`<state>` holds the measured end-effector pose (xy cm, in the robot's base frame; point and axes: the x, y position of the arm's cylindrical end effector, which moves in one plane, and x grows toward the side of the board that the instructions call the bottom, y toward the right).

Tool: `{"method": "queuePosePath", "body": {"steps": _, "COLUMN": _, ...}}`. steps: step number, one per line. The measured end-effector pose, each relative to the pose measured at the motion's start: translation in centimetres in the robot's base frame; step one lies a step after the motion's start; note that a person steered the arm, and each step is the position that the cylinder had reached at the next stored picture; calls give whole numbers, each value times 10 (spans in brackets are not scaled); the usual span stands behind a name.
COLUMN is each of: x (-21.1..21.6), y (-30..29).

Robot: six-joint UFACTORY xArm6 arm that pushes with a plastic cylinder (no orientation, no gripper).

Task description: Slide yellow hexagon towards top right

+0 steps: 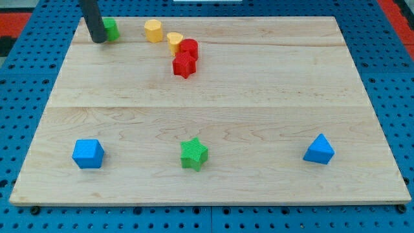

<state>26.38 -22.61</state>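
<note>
The yellow hexagon (153, 30) lies near the top edge of the wooden board (259, 97), left of centre. My tip (99, 40) stands at the top left, touching the left side of a green block (112, 28), about 80 pixels left of the hexagon. A second yellow block (174, 41) lies just right of and below the hexagon, against a red cylinder (189, 48). A red star (184, 65) sits directly below the cylinder.
A blue cube (88, 153) lies at the bottom left, a green star (194, 154) at the bottom centre and a blue triangular block (319, 149) at the bottom right. Blue pegboard (388, 77) surrounds the board.
</note>
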Motion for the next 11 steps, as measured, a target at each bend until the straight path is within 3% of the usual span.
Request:
{"method": "queuePosePath", "body": {"steps": 1, "x": 23, "y": 37}}
{"method": "queuePosePath", "body": {"steps": 4, "x": -28, "y": 94}}
{"method": "queuePosePath", "body": {"steps": 7, "x": -40, "y": 67}}
{"method": "queuePosePath", "body": {"steps": 11, "x": -44, "y": 179}}
